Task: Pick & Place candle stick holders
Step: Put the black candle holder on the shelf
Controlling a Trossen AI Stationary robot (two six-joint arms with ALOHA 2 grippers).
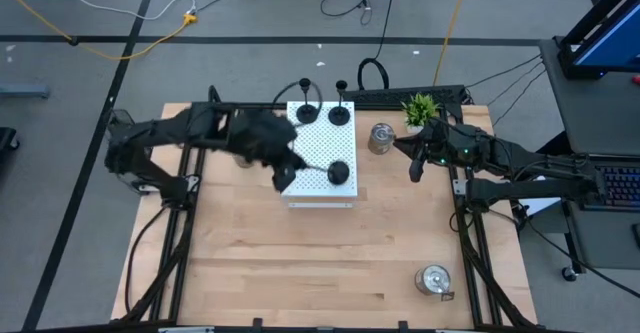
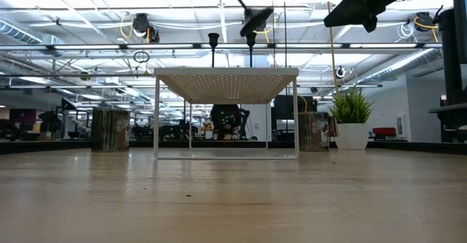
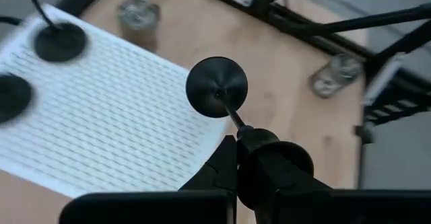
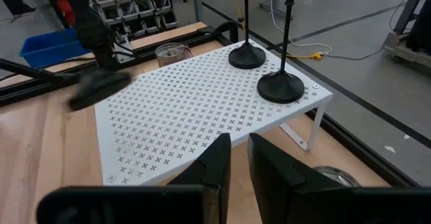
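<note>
Two black round-based, thin-stemmed holders [image 1: 306, 111] stand at the white perforated board's [image 1: 320, 158] far edge. The left gripper [image 1: 287, 176] clamps a third [image 1: 339, 173] above its near-right corner. Silver-glass holders [image 1: 381, 137] wait on the tabletop [image 1: 300, 263]; right gripper [image 1: 414, 161] idles near them, slightly parted.

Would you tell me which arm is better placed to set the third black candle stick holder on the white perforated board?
The left. Its gripper is already shut on the stem of the black round-based holder, carried tilted over the white perforated board. The right gripper hangs empty beside the silver-glass holder, off the board.
</note>
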